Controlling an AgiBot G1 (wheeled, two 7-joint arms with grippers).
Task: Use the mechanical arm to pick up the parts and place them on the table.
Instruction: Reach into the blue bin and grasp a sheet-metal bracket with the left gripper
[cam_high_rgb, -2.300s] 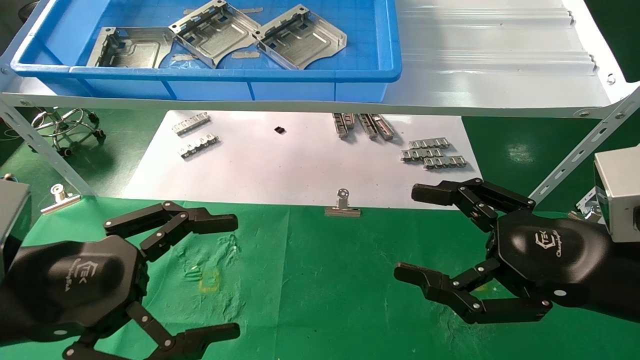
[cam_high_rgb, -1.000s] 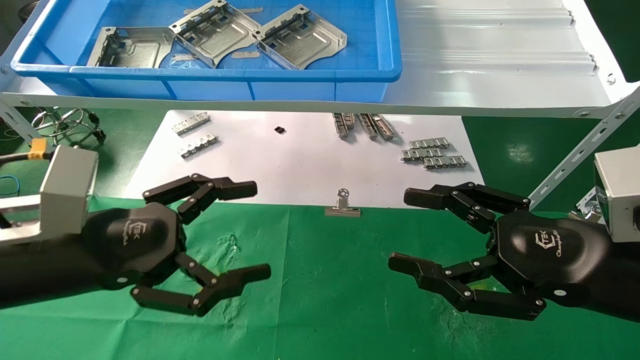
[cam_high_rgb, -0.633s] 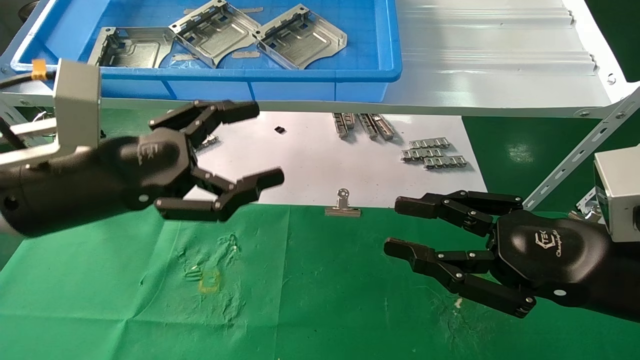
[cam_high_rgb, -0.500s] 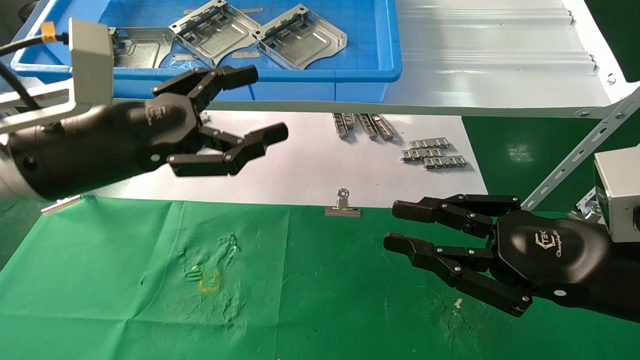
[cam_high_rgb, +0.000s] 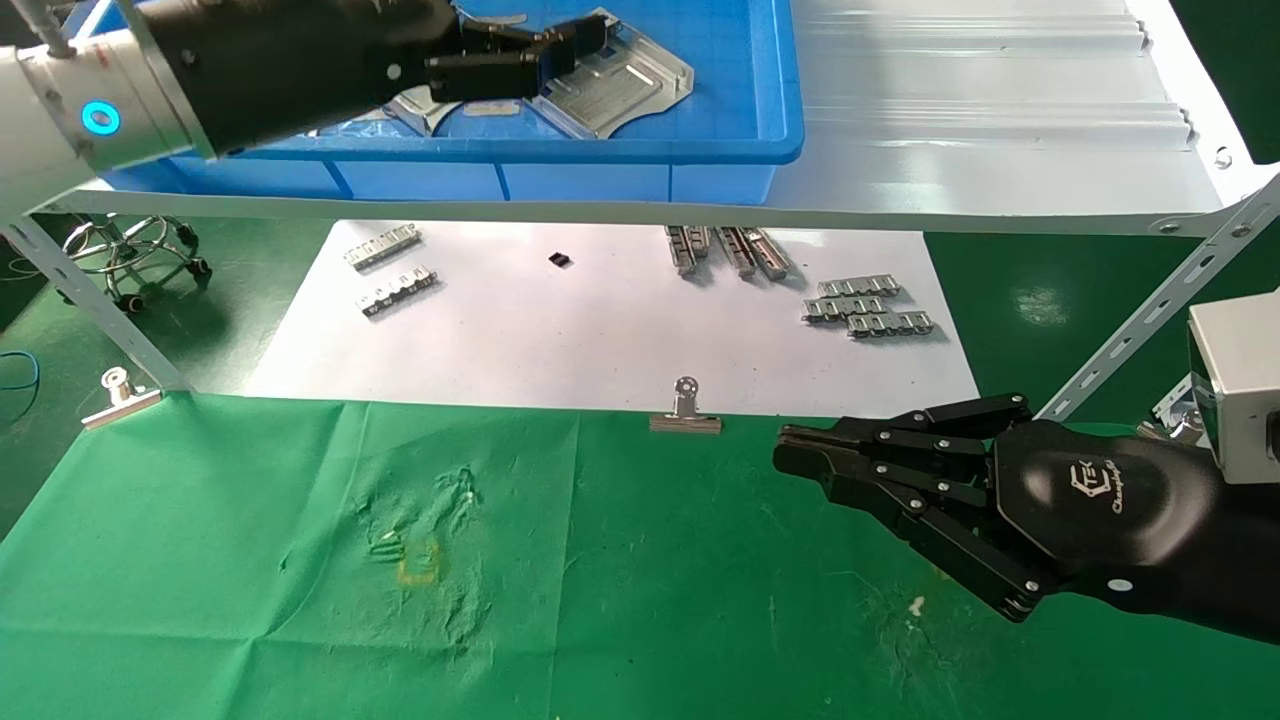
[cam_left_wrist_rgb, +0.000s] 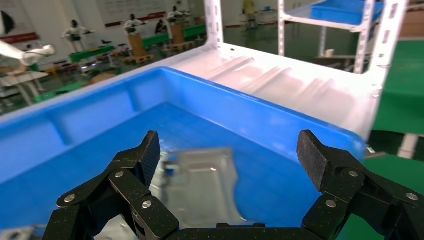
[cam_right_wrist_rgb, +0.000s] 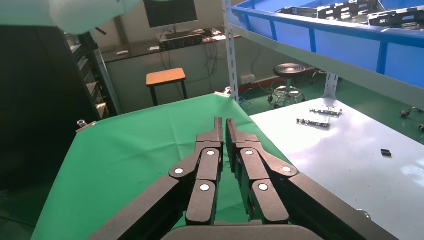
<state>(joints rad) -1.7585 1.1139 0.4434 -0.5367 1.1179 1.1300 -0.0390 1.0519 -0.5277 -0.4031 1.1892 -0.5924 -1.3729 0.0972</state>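
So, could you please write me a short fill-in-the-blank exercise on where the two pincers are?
The left pincer reaches into the ____ plastic bin.
Its fingers are ____ above a flat silver-grey stamped metal plate.
The right pincer is ____ over the wrinkled green cloth table.
Missing words: blue; open; shut.

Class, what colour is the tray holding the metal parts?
Bright blue tray, clearest in the head view.

Left gripper (cam_left_wrist_rgb: 227, 155) open wide, fingers (cam_left_wrist_rgb: 145, 157) spread apart over blue bin (cam_left_wrist_rgb: 280, 122). One silver part (cam_left_wrist_rgb: 202, 187) lies flat on bin floor between the fingers, not touched. White corrugated shelf (cam_left_wrist_rgb: 300, 87) runs behind bin's far wall; white upright posts (cam_left_wrist_rgb: 385, 35) at shelf's end.
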